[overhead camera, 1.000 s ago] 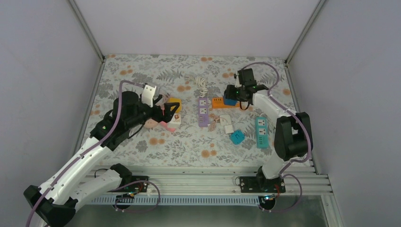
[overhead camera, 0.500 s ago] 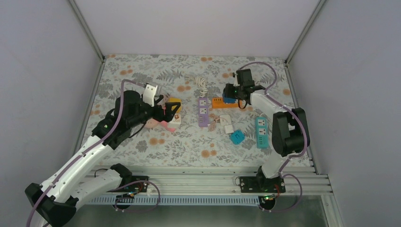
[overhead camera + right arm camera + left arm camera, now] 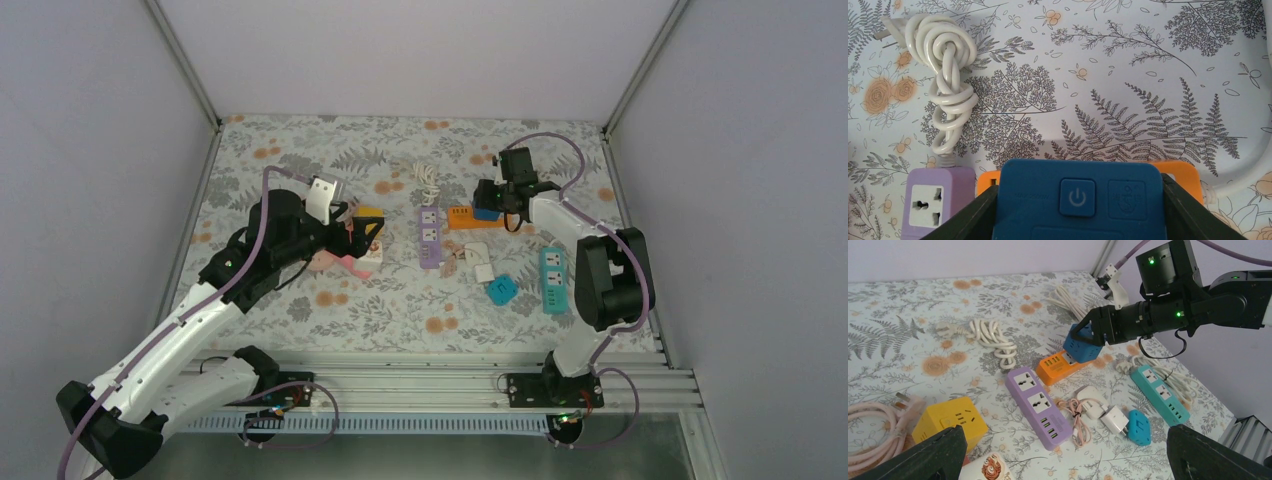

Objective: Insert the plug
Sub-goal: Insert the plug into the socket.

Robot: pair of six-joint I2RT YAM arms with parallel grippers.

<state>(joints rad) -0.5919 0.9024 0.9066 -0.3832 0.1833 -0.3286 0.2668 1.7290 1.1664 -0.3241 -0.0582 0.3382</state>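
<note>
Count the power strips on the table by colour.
Purple strip: 1
Orange strip: 1
Teal strip: 1
Total: 3

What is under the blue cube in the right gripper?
An orange power strip, parts of it showing either side of the blue cube. Its middle, and any contact between them, is covered.

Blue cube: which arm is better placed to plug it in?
Right: the right gripper grips the blue cube at the orange strip; the left gripper is open by the yellow cube.
</note>
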